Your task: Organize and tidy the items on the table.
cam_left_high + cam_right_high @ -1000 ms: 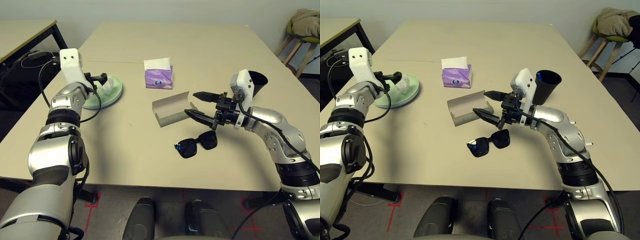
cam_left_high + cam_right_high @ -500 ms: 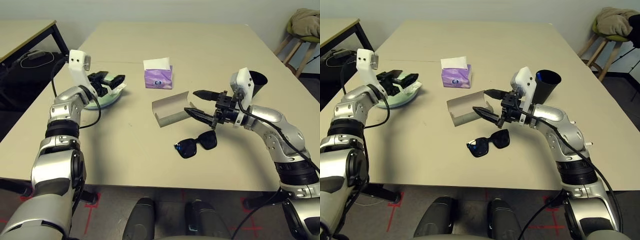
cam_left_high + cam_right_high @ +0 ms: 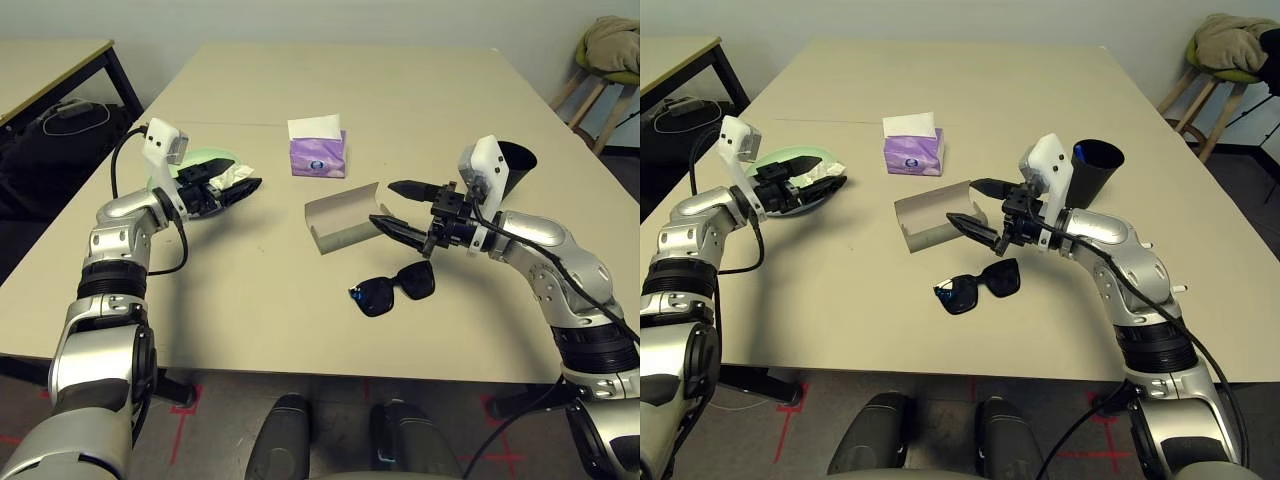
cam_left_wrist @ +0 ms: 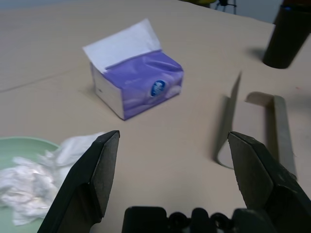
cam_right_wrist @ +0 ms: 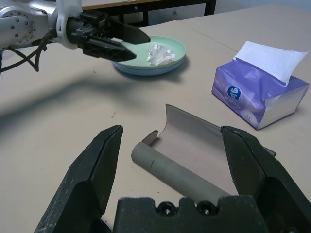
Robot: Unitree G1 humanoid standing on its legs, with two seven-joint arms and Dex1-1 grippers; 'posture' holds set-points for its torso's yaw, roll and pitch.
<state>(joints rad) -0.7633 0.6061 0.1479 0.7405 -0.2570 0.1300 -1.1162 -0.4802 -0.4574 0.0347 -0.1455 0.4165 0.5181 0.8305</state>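
Observation:
My left gripper hangs open low over the table, right at the near rim of the pale green plate. The green plate is stacked on a pale blue one. A crumpled white tissue lies on the green plate beside my left fingers, not between them. The purple tissue box stands behind the middle. A grey glasses case lies open, and my right gripper is open just above its right end. Black sunglasses lie in front of the case. The black cup stands behind my right wrist.
A smaller tan desk with a dark bag beside it stands off the table's back left. A wooden stool with clothes on it stands at the back right. The table's front edge runs just below the sunglasses.
My left arm swung away from above the plate, and its gripper now points toward the table's middle at the plate's near rim. The right arm has not moved.

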